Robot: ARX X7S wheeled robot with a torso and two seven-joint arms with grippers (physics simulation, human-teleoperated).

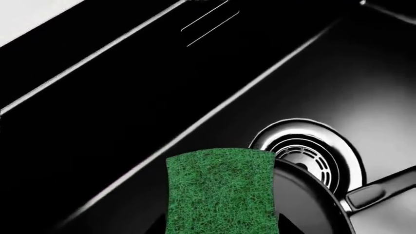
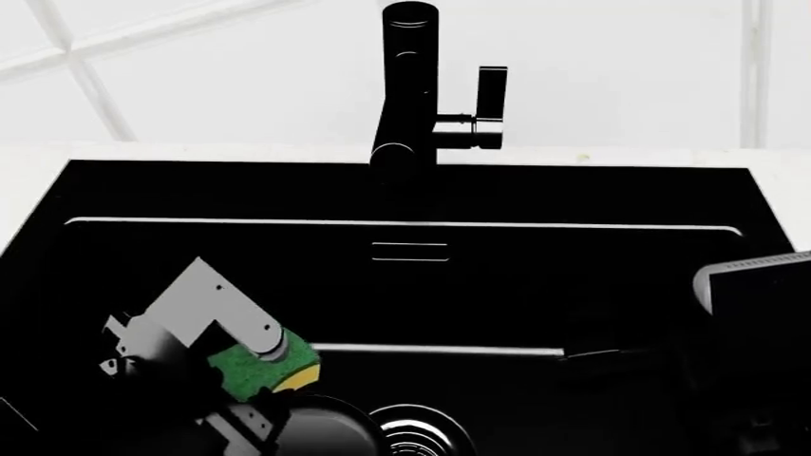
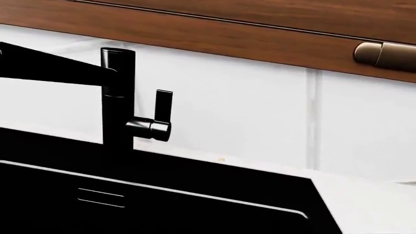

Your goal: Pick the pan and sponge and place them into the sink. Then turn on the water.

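Observation:
My left gripper (image 2: 260,372) is shut on the sponge (image 2: 254,366), a green scouring face over a yellow layer, held low inside the sink (image 2: 571,275) at its left front. In the left wrist view the sponge (image 1: 221,192) fills the gap between the dark fingers of the left gripper (image 1: 221,225). The pan (image 1: 318,204) lies on the sink floor (image 1: 130,97) beside the sponge, partly over the ringed drain (image 1: 312,151), with its handle (image 1: 383,189) pointing to the right. No water runs from the faucet (image 2: 408,95). The right arm (image 2: 758,309) hangs over the sink's right side, its jaws lost against the black basin.
The faucet's side lever (image 2: 492,95) stands upright on its right. In the right wrist view the faucet (image 3: 118,97) and lever (image 3: 162,105) are ahead, past the sink rim (image 3: 195,187). White counter (image 3: 370,204) surrounds the basin; a wooden cabinet (image 3: 227,29) runs above.

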